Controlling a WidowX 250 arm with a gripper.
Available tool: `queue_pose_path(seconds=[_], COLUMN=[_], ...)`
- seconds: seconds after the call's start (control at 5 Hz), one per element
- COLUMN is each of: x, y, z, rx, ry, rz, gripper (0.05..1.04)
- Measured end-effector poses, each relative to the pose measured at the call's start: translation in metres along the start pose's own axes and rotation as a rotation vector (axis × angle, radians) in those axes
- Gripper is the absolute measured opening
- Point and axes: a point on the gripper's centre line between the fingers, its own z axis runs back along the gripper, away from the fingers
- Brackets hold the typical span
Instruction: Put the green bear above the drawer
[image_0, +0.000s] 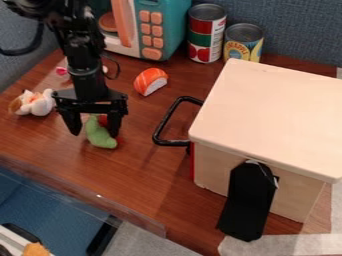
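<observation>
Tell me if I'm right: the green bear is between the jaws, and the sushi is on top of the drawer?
Not quite: the camera view shows the sushi on the table, in front of the microwave, not on the drawer. The green bear is between the jaws.

Around the pincer (94, 135), open counter (150, 180) toward 5 o'clock. At 3 o'clock, a gap, then the black drawer handle (167, 118), jutting from the wooden drawer box (274, 115); open room above its flat top. In the way: sushi toy (149, 81) at 1 o'clock, microwave (170, 30) behind it; tomato can (206, 37) and pineapple can (243, 42) near 2; plush toy (37, 104) at 10; clear panel (133, 214) low, near 6.
</observation>
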Motion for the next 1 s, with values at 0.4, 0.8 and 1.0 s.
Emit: queue_pose_path(seconds=[0.4, 0.8, 1.0], x=[-0.009, -0.012, -0.028], y=[0.002, -0.019, -0.064], z=[0.004, 0.097, 0.135], rx=[-0.010, -0.172, -0.233], ry=[-0.009, -0.042, -0.034], rz=[0.008, 0.048, -0.046], gripper=[0.511, 0.474, 0.474])
